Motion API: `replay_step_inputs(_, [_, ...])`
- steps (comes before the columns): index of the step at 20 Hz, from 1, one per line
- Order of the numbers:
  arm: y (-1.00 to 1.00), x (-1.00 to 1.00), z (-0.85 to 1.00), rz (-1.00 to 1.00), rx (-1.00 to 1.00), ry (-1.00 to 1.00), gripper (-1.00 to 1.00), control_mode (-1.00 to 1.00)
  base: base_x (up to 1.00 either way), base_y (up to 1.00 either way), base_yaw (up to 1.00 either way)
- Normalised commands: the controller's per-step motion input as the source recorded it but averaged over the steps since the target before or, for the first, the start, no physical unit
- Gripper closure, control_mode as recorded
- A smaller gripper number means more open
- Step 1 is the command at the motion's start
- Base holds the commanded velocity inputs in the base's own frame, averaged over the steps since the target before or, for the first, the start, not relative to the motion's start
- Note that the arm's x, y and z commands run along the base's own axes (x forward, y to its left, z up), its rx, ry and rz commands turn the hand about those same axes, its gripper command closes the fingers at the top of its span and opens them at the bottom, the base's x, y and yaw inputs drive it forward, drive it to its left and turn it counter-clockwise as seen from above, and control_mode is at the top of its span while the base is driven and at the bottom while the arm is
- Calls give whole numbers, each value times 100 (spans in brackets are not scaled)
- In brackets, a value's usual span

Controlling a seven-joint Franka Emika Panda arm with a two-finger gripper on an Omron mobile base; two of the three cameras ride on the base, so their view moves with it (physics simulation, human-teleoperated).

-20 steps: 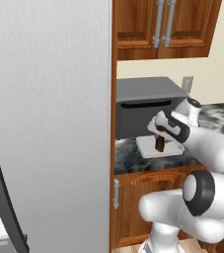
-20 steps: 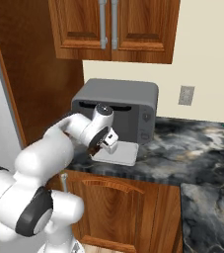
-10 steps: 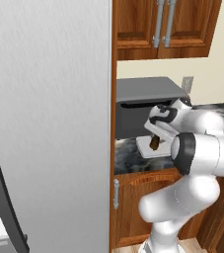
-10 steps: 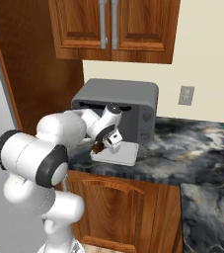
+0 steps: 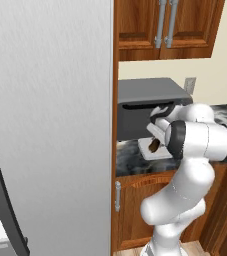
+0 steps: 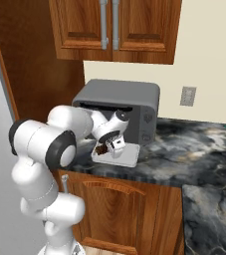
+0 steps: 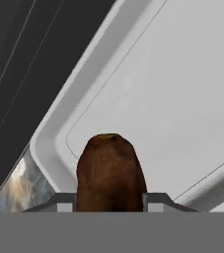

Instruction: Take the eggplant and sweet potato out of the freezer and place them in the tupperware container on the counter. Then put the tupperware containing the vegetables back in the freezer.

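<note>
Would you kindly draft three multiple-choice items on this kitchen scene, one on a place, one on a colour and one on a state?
1. Where is the gripper?
A. inside the upper cabinet
B. over the tupperware container on the counter
C. down by the floor

2. What colour is the sweet potato?
A. brown
B. bright green
C. white

3. What is the state of the gripper?
A. wide open and empty
B. shut on the sweet potato
C. shut on the container's rim

Answers:
1 B: the right base view shows it above the whitish tray.
2 A: the hand view shows a brown lump.
3 B: the hand view shows the lump held between the finger tips, above the tray's floor.
</note>
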Motion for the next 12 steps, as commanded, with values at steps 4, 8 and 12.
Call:
replay_step_inputs(4, [0,0,-32,-16,1,2,-100,-100,0,0,0])
replay_step_inputs(8, [-4,23,-10,-13,0,0,-100,-100,0,0,0])
replay_step_inputs(12, [0,9,3,-6,1,0,-100,-100,0,0,0])
